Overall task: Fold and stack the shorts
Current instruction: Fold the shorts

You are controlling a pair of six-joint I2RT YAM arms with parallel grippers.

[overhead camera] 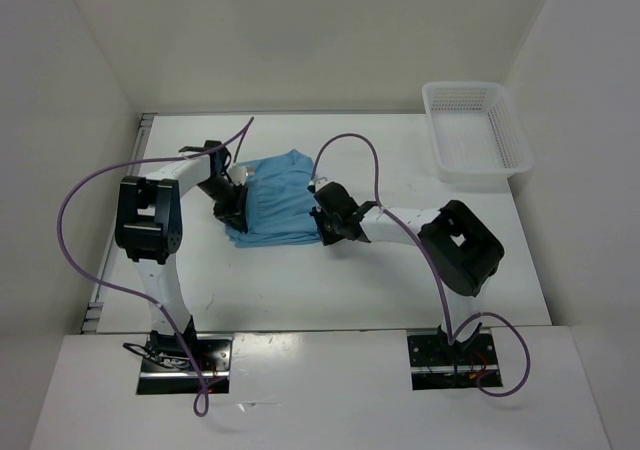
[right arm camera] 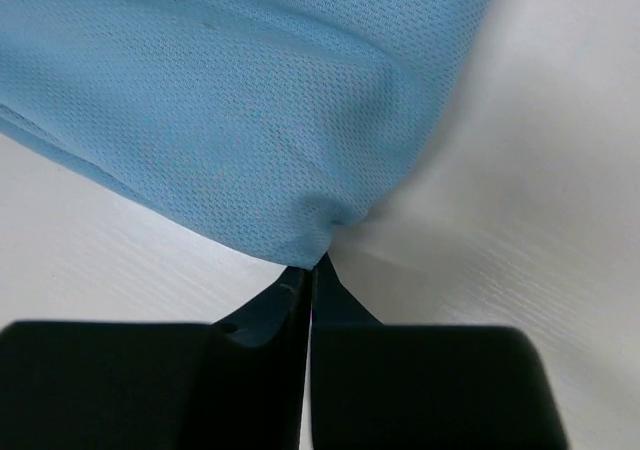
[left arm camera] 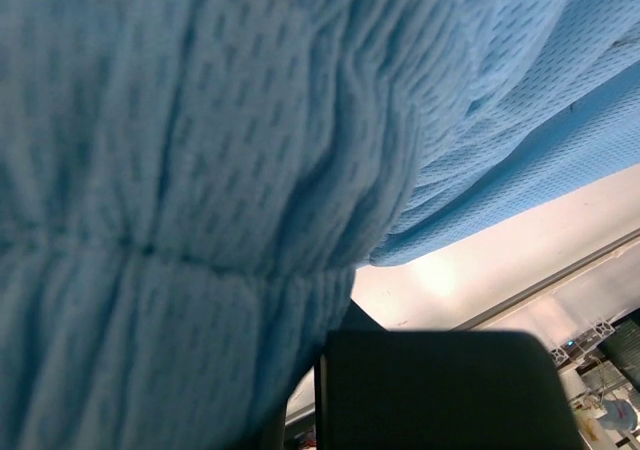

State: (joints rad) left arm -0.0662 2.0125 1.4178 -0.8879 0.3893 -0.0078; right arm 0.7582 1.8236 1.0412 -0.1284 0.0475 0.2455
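Pinching shorts point(right arm camera: 250, 100) corner, right fingers point(right arm camera: 282, 305) closed; left fingers point(left arm camera: 440, 390) under waistband point(left arm camera: 150, 250), grip unclear

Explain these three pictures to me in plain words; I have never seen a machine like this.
Two robot arms are bolted at the near edge of a table. The wide picture looks down from above and behind them; the two close-ups come from cameras on their wrists. A pair of light blue shorts lies on the table, with a white mesh basket at the far right. The right tool is pinched shut on an edge of the shorts. The left tool is at the gathered waistband, but fabric hides whether it grips.
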